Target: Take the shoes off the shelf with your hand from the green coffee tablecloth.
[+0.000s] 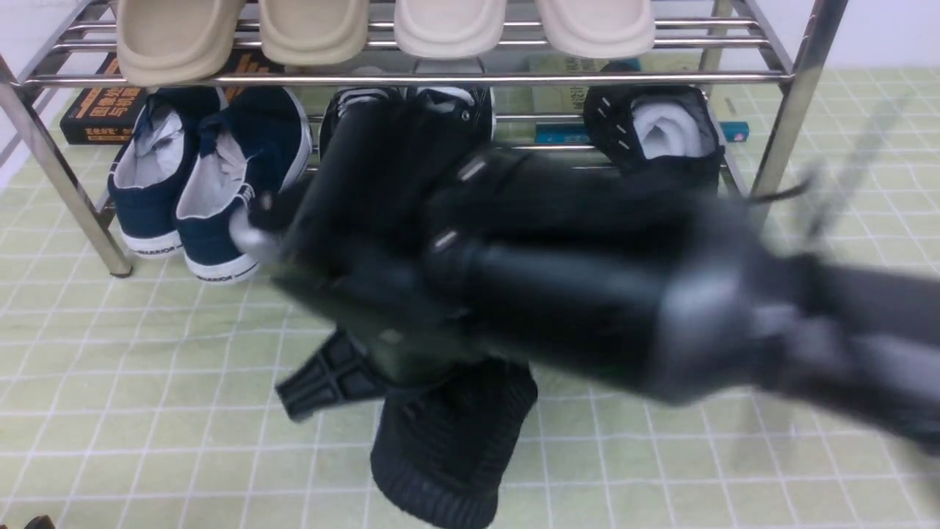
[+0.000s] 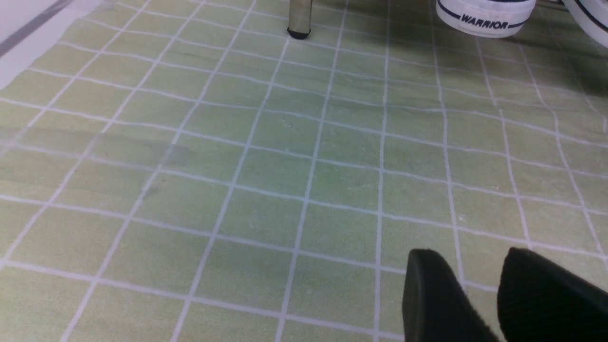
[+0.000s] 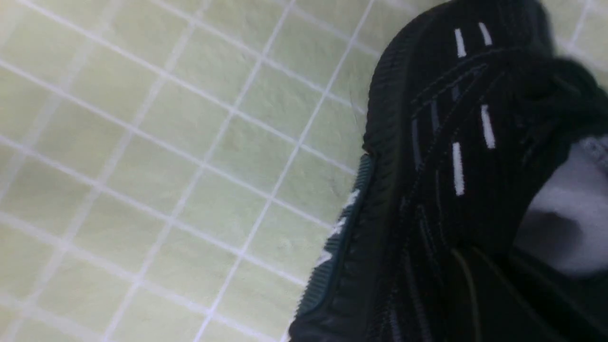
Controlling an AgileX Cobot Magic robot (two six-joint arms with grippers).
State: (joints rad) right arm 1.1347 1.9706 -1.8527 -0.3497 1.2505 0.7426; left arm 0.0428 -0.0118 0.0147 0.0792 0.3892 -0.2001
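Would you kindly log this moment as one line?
right hand: shut on shoe, off shelf; left hand: open; other shoe: on shelf

Location type: an indoor robot test area dressed as a household shoe-storage corner. The indicators are as follows.

- A shelf [image 1: 800, 95] of shiny steel tubes, built in two tiers, stands on the green coffee tablecloth [image 1: 147, 382]. This pale green cloth with a white grid covers the whole visible working surface.
- The upper tier carries beige slippers [image 1: 176, 37].
- At the lower level sit navy sneakers [image 1: 213, 191] and one of the black shoes [image 1: 664, 132], stuffed with white paper.
- Books [image 1: 95, 110] lie flat on the cloth at the back of the shelf.
- A plain white wall [image 1: 896, 29] closes the background.
- A black and grey robot arm [image 1: 661, 323] crosses the scene.
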